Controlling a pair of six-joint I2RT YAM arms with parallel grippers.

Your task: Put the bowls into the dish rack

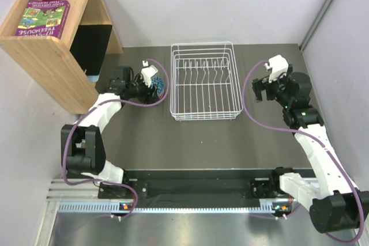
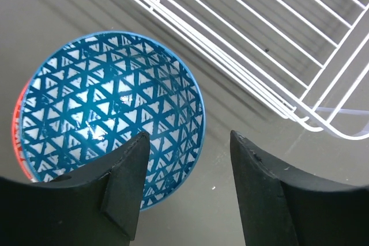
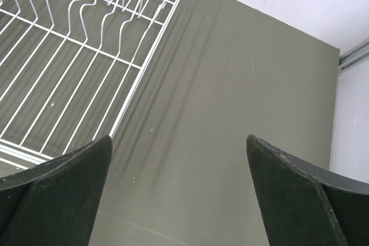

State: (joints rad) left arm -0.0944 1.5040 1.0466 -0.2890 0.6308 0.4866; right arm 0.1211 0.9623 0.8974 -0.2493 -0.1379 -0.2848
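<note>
**Left fingers straddle the bowl's rim beside the rack**

We count two bowls stacked on the table (image 3: 230, 84) just left of the one rack (image 1: 202, 116), with a strip of table between: a blue bowl (image 2: 104, 102) on top and a red bowl (image 2: 17, 136) edging out beneath. Our left gripper (image 2: 188, 136) has its fingers apart, one inside the blue rim and one outside. Our right gripper (image 3: 179, 139), spread wide, hangs over the table right of the rack.

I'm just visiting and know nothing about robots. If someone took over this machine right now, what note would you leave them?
Left gripper: open, jaws straddling the rim of the blue-and-white bowl, stacked on an orange-red bowl left of the dish rack.
Right gripper: open, holding nothing, over the table right of the rack.
Done: no bowl racked yet.
Left: grip that bowl, rack it, then the stack beneath.
</note>
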